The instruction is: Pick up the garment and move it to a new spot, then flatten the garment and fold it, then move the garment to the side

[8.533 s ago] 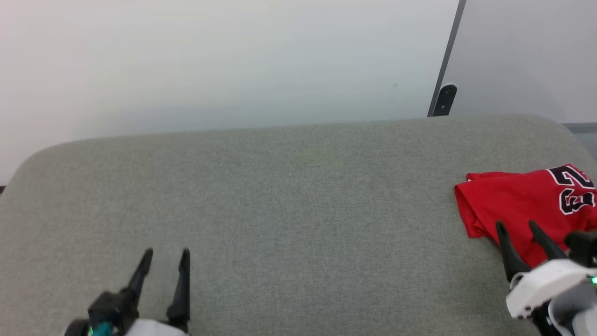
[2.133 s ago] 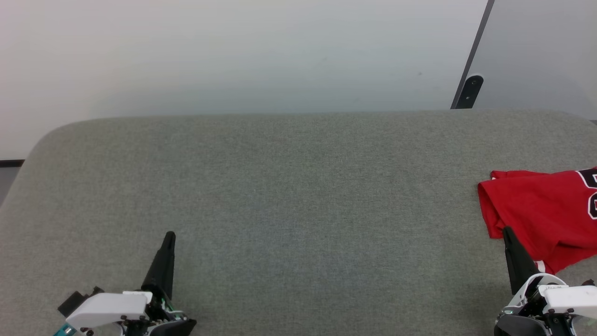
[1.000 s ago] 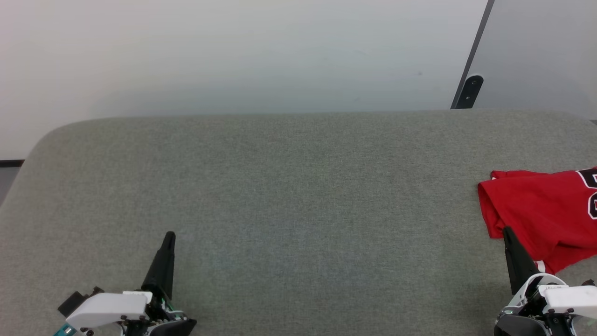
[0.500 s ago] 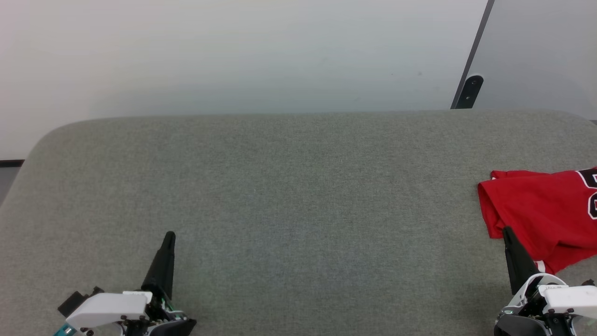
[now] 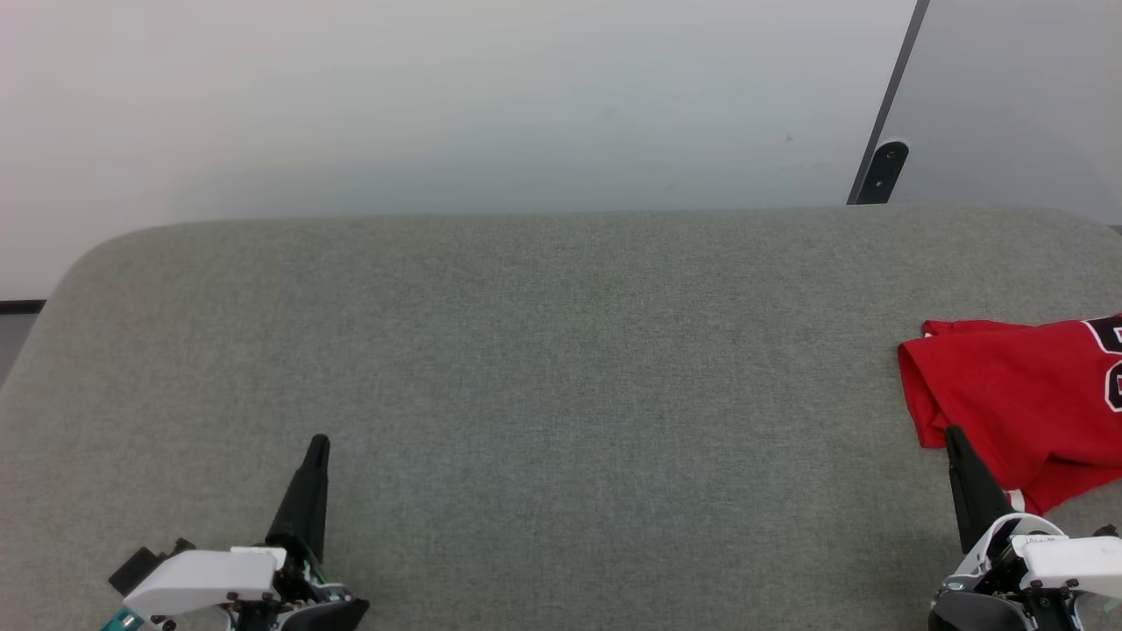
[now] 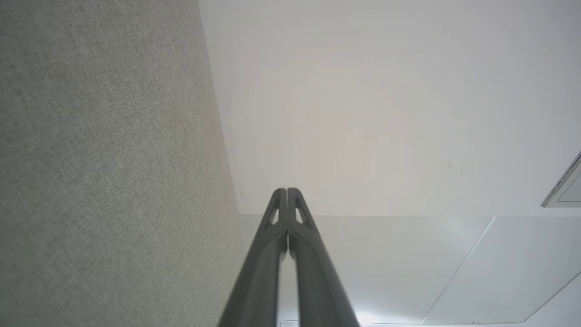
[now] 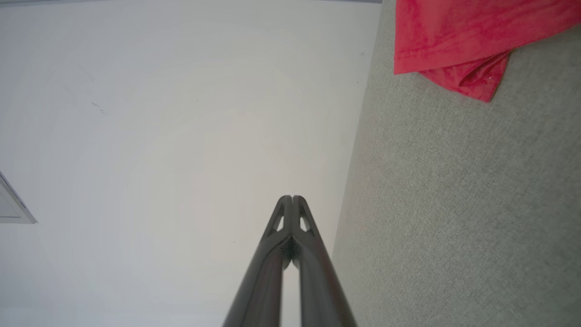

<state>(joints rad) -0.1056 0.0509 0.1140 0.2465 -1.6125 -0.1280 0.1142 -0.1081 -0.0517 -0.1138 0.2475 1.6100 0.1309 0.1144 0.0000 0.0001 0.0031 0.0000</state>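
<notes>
The garment [image 5: 1026,403], a red jersey with black white-outlined lettering at its right end, lies folded at the right edge of the grey fabric surface [image 5: 543,368]; the head view cuts off its right part. Its red corner [image 7: 454,45] shows at the top right of the right wrist view. My right gripper [image 5: 951,436] is shut and empty at the lower right, its tip just in front of the jersey's near left corner. In its wrist view the fingers [image 7: 292,200] press together. My left gripper [image 5: 318,443] is shut and empty at the lower left, far from the jersey; its tips [image 6: 287,191] meet.
A pale wall [image 5: 438,105] rises behind the grey surface. A dark bracket [image 5: 879,173] on a slanted panel edge stands at the back right. The surface has rounded far corners.
</notes>
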